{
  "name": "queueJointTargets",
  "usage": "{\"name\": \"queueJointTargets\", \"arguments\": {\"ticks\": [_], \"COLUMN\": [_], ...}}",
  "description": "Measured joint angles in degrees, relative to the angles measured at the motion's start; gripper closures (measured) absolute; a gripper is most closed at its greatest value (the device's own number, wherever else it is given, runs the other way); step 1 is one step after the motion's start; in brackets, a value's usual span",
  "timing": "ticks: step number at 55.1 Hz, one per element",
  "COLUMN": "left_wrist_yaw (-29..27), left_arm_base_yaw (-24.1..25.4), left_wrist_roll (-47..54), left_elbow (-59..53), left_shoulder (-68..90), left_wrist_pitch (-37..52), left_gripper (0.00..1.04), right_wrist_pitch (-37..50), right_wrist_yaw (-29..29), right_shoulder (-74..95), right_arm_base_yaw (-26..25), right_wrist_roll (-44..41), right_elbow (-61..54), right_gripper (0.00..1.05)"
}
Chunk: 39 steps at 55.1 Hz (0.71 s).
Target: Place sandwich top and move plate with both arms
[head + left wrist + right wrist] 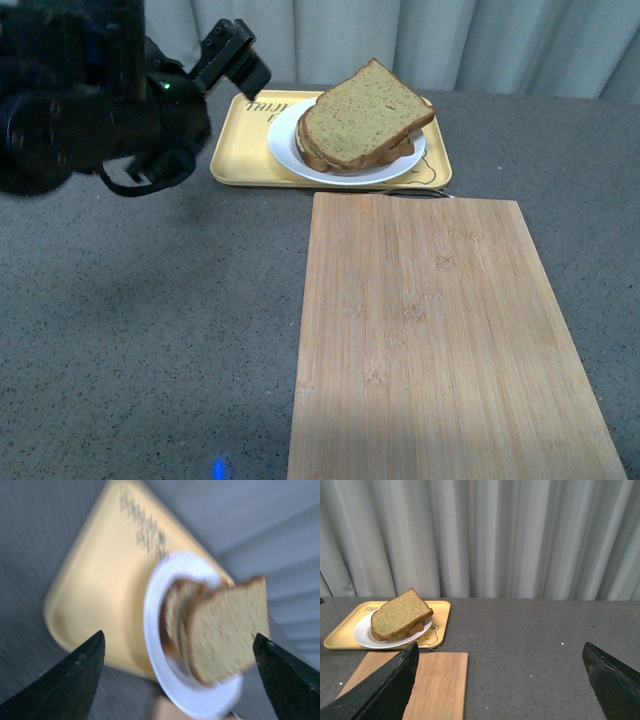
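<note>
A grey speckled table (150, 330) carries a bare wooden cutting board (440, 340) on the near right. The black left arm (90, 110) hangs over the far left, beside a yellow tray (240, 150) that lies just beyond the board's far edge. The white plate (285, 140) sits on that tray; the sandwich top (365, 115) lies tilted on another slice on the plate. The left gripper (178, 636) is spread wide and empty, facing the plate in a blurred view; the right gripper (500, 645) is also spread wide, holding nothing, well apart from the tray.
</note>
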Motion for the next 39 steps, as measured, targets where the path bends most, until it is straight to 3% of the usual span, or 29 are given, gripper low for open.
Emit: {"name": "queueJointTargets", "arguments": {"ticks": [2, 7, 14, 21, 39], "left_wrist_yaw": [-3.74, -4.33, -3.21, -0.94, 1.84], "left_arm_base_yaw": [0.35, 1.84, 3.93, 6.16, 8.96], "left_wrist_roll": [10.10, 23.89, 32.59, 35.87, 36.63], "left_elbow": [-4.94, -13.27, -22.40, -33.77, -45.72], "left_shoulder": [-1.29, -6.05, -15.23, -23.78, -40.09], "left_wrist_pitch": [8.41, 18.88, 22.91, 23.17, 19.10], "left_gripper": [0.32, 0.46, 0.68, 1.00, 1.01], "right_wrist_pitch": [0.00, -0.02, -0.02, -0.02, -0.02], "right_wrist_yaw": [0.02, 0.02, 0.00, 0.02, 0.00], "right_shoulder": [0.00, 0.00, 0.00, 0.00, 0.00], "right_arm_base_yaw": [0.00, 0.00, 0.00, 0.00, 0.00], "right_wrist_roll": [0.00, 0.00, 0.00, 0.00, 0.02], "right_elbow": [0.00, 0.00, 0.00, 0.00, 0.00], "right_gripper": [0.09, 0.09, 0.09, 0.09, 0.09]}}
